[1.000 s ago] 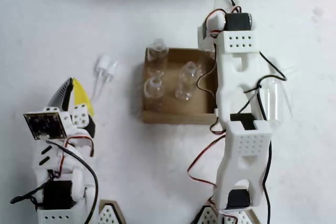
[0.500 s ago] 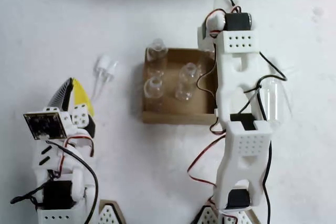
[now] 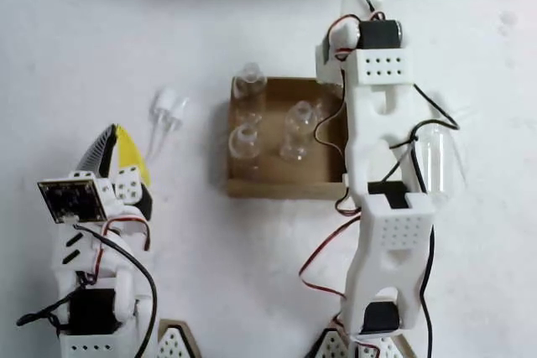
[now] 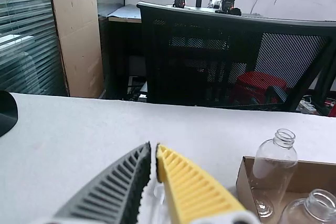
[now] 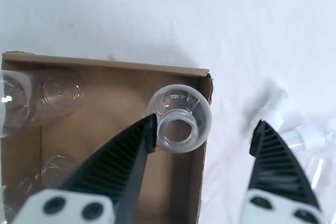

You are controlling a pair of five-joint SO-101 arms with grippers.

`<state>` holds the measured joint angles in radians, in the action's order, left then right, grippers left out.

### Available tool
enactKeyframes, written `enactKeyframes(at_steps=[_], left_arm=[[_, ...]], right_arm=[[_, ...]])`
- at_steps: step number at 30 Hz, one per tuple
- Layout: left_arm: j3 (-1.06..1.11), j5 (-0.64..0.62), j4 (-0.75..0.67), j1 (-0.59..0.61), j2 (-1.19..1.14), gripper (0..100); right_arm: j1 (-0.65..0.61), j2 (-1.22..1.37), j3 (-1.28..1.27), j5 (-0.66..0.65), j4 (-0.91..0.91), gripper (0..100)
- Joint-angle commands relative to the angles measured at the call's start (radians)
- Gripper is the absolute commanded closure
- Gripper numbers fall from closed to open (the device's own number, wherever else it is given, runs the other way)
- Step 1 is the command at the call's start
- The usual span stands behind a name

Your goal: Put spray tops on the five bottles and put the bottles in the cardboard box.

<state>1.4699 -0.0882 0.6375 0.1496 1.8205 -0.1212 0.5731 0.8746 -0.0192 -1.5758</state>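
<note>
Worryingly, my right end effector, jaws apart, is hovering off-centre over the uncapped bottle, risking toppling it.

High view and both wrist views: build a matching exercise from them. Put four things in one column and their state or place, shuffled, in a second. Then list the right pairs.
Things
1. left gripper
2. right gripper
3. spray tops
4. loose bottle

State or place
A. on the table, right of the cardboard box
B. shut, holding nothing
C. open, above an uncapped bottle in a corner of the box
D. lying on the table, left of the box

Pairs: 1-B, 2-C, 3-D, 4-A.
</note>
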Motion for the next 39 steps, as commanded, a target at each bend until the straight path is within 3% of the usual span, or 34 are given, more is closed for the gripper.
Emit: enactKeyframes(at_steps=[1, 9, 23, 39], left_arm=[[-0.005, -0.015, -0.029, 0.012, 0.007, 98], [-0.005, -0.015, -0.029, 0.012, 0.007, 98], [-0.005, -0.015, -0.028, 0.012, 0.007, 98], [0.034, -0.014, -0.08, 0.013, 0.007, 98]], right_arm=[[0.018, -0.125, 0.124, -0.009, -0.094, 73.7], [0.133, -0.252, 0.126, -0.015, -0.147, 73.7], [0.447, -0.283, 0.011, -0.207, -0.113, 73.7], [0.473, 0.091, 0.021, -0.376, 0.056, 73.7]])
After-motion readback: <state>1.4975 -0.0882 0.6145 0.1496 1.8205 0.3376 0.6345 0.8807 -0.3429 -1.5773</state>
